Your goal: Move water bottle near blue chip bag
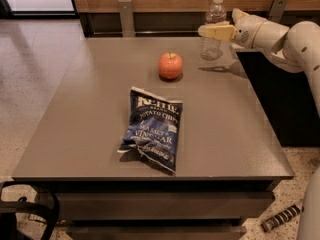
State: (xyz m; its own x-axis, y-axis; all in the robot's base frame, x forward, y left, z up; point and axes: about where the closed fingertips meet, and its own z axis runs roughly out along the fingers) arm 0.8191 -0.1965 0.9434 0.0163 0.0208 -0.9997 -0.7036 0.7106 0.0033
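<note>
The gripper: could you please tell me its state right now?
Gripper: at the middle of the water bottle, arm coming from the right; it is open, not holding the bottle.

— Where's the arm?
— The white rounded arm (295, 41) extends in from the right edge, bent at the elbow, its forearm angled up and leftward.
— And its tip?
— The pale yellow gripper (207, 31) sits level at the upper right, pointing left.
</note>
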